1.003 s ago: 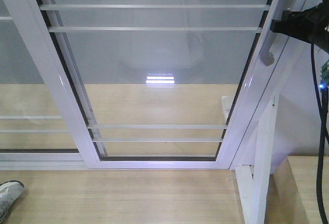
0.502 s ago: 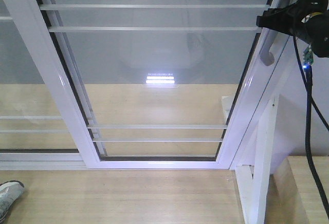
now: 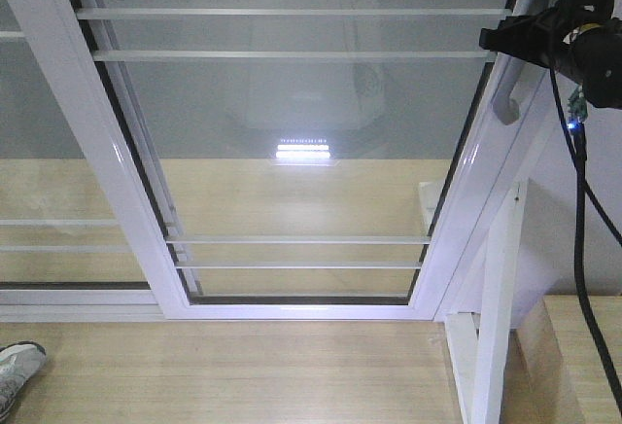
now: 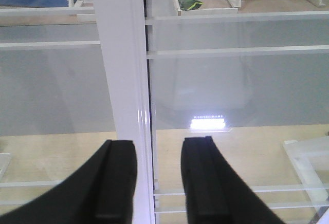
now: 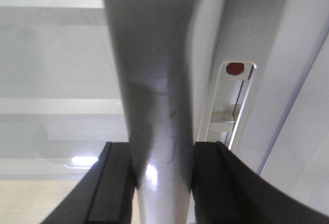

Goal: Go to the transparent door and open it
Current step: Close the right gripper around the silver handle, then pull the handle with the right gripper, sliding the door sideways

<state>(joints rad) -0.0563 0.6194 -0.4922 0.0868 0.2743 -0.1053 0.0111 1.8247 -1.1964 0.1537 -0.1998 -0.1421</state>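
Ahead: transparent door [image 3: 301,132] on its floor track [image 3: 292,300], grey handle [image 3: 502,103] on the right stile. Judged a heavy, stiff sliding panel with fragile, slick glass, so pull by the handle only, along the track. Grip: right hand [image 5: 162,183] clamped on the handle, fingers [image 5: 115,188] against both sides. Idle: left hand [image 4: 157,183] spread apart, holding nothing, facing a white stile [image 4: 126,80].

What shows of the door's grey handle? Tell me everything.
The handle is a curved grey D-shaped bar, smooth and glossy like painted metal, with faint scuffs. It runs along the stile at the right edge of the transparent door, high in the front view. The right gripper, black, clamps it from both sides. Nothing else touches it.
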